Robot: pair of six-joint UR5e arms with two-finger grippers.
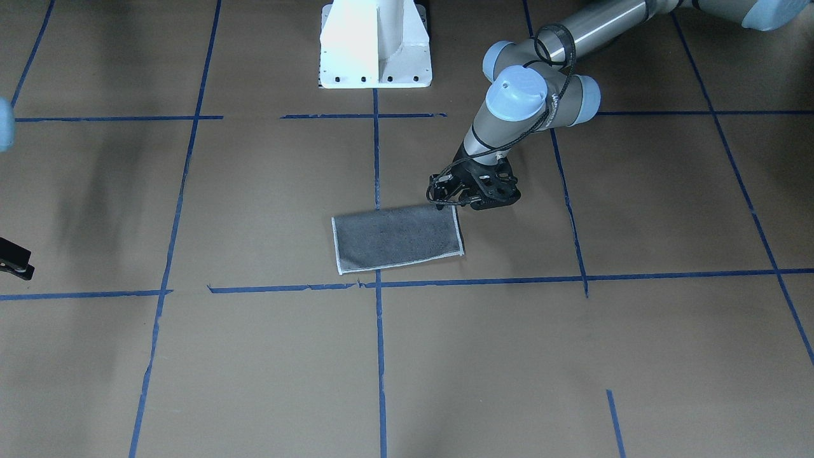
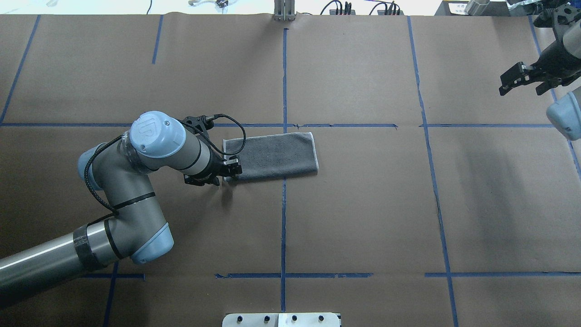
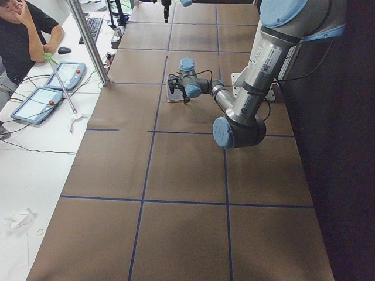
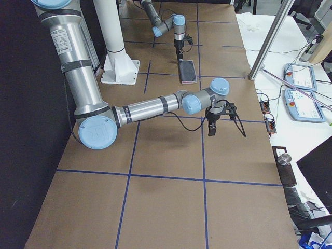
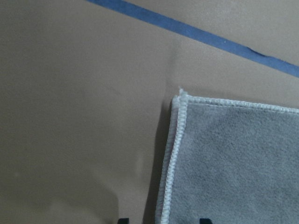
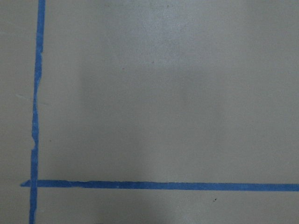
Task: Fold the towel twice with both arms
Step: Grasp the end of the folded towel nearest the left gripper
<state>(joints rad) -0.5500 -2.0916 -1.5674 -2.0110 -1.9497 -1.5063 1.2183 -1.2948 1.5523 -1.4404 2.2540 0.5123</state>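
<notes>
A wide table covered in flat brown paper (image 2: 363, 204) fills the scene, marked off into large rectangles by strips of dark blue tape (image 2: 283, 218). Beyond its far edge in the overhead view runs a brightly lit white bench top (image 3: 35, 158). It carries two grey touch-screen tablets with red buttons (image 3: 35, 104), a black keyboard (image 3: 94, 26) and loose cables. A slanting silver metal post (image 3: 88, 41) rises where table and bench meet. Along the near side stands a black wall panel (image 3: 345, 175). The light is soft and even, with faint blurred shadows on the paper.
</notes>
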